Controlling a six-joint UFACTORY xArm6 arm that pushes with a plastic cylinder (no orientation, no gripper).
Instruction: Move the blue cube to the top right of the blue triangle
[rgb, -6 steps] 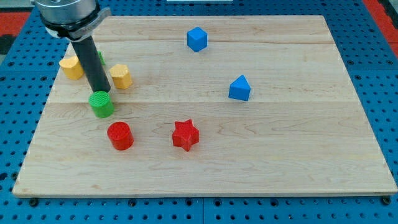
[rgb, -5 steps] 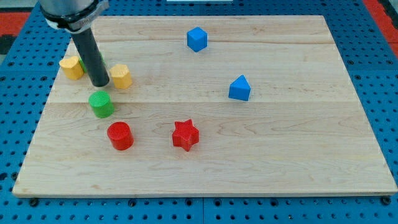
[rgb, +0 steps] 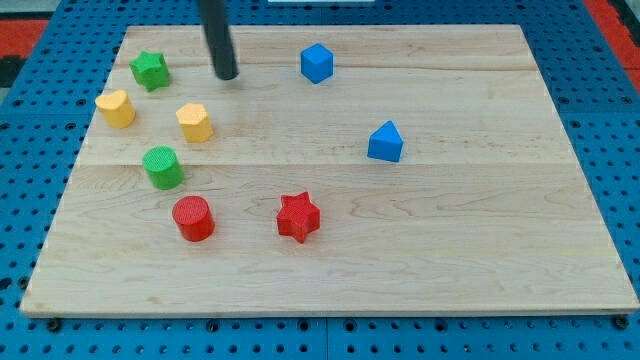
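The blue cube (rgb: 316, 62) sits near the view's top, a little left of centre. The blue triangle (rgb: 385, 142) lies lower and to the right of it. My tip (rgb: 227, 76) rests on the board to the left of the blue cube, with a clear gap between them. The dark rod rises from the tip out of the view's top.
A green star (rgb: 150, 70), two yellow blocks (rgb: 116, 108) (rgb: 195, 122), a green cylinder (rgb: 163, 167) and a red cylinder (rgb: 193, 218) lie at the view's left. A red star (rgb: 298, 217) lies below centre. The wooden board (rgb: 500, 250) ends on blue pegboard.
My tip has moved up and to the right, away from the green cylinder and yellow blocks, toward the blue cube. The green star is now uncovered. It has moved up; no other block has moved.
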